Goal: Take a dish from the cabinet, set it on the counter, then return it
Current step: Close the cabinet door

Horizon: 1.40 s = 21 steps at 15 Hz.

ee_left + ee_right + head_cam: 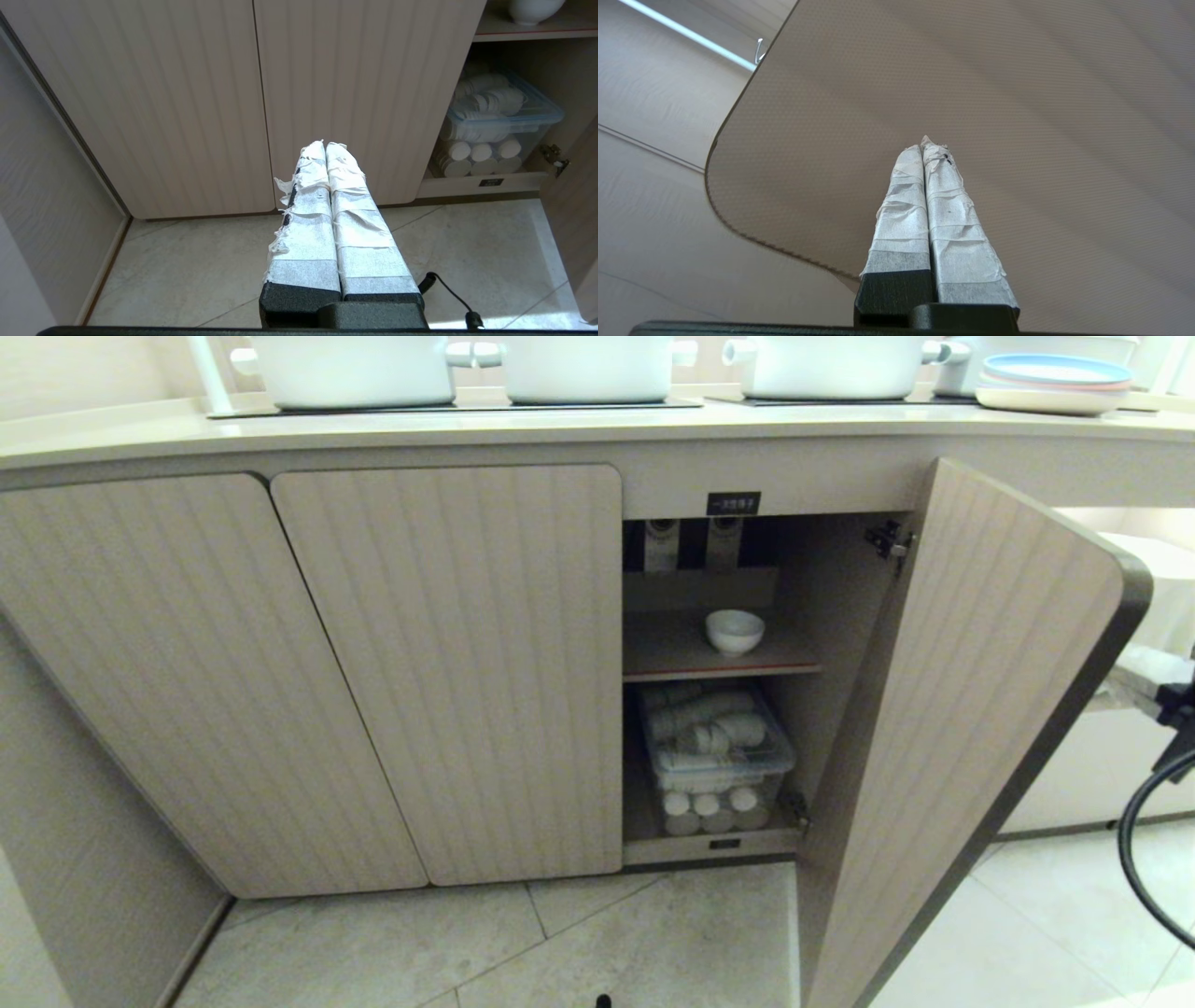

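The beige fluted cabinet door (pixel 971 709) stands open; the small white glossy round bowl (pixel 735 631) sits on the red-edged upper shelf (pixel 719 669). The black label's (pixel 733 504) white lettering can't be read. The left gripper (pixel 325 145) and right gripper (pixel 922 145) are both pressed together, empty, the right one facing the door.

The left gripper (pixel 325 145) has two long tapering fingers (pixel 308 224) wrapped in bands of white tape, frayed and torn along one outer edge. Behind the tape, the fingers end in a black, grainy base block. A thin black cable (pixel 448 291) with a small plug runs beside that base. The right gripper (pixel 923 142) looks alike: white wrinkled tape over both fingers (pixel 903 219), dark specks near one tip, black base behind.
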{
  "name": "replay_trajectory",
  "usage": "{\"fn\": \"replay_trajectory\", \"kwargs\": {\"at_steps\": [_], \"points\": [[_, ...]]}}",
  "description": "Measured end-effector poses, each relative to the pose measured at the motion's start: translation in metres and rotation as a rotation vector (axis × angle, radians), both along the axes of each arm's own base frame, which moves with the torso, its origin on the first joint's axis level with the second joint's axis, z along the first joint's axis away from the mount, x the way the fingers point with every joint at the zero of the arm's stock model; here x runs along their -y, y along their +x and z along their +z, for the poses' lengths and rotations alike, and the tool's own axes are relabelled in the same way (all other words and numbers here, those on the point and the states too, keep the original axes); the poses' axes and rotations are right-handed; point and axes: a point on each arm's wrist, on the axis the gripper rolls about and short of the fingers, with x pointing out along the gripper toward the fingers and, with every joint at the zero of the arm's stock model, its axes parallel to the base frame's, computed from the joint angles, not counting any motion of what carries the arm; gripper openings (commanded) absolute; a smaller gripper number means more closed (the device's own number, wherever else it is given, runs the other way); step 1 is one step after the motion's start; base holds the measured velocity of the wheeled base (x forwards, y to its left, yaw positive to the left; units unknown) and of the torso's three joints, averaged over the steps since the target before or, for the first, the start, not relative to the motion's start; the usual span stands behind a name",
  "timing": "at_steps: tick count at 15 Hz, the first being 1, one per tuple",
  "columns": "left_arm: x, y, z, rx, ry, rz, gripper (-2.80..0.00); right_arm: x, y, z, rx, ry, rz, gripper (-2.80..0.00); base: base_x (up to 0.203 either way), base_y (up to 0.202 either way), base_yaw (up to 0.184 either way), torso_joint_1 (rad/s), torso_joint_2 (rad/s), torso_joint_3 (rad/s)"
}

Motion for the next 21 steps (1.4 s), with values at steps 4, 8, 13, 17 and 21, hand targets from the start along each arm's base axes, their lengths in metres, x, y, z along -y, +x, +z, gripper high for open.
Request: {"fn": "replay_trajectory", "kwargs": {"at_steps": [4, 8, 13, 17, 21], "points": [[0.000, 0.000, 0.000, 0.000, 0.000, 0.000, -2.80, 0.002, 0.015, -0.001, 0.028, -0.003, 0.005, -2.80, 0.000, 0.000, 0.000, 0.000, 0.00, 0.000], [0.000, 0.000, 0.000, 0.000, 0.000, 0.000, -2.80, 0.002, 0.030, -0.001, 0.020, -0.003, 0.018, -2.80, 0.000, 0.000, 0.000, 0.000, 0.00, 0.000], [0.000, 0.000, 0.000, 0.000, 0.000, 0.000, -2.80, -0.010, 0.041, -0.003, 0.040, -0.010, 0.077, -2.80, 0.000, 0.000, 0.000, 0.000, 0.00, 0.000], [0.000, 0.000, 0.000, 0.000, 0.000, 0.000, -2.80, -0.020, 0.048, -0.004, 0.076, -0.016, 0.125, -2.80, 0.000, 0.000, 0.000, 0.000, 0.00, 0.000], [0.000, 0.000, 0.000, 0.000, 0.000, 0.000, -2.80, -0.030, 0.056, -0.009, 0.080, -0.048, 0.160, -2.80, 0.000, 0.000, 0.000, 0.000, 0.00, 0.000]]}}
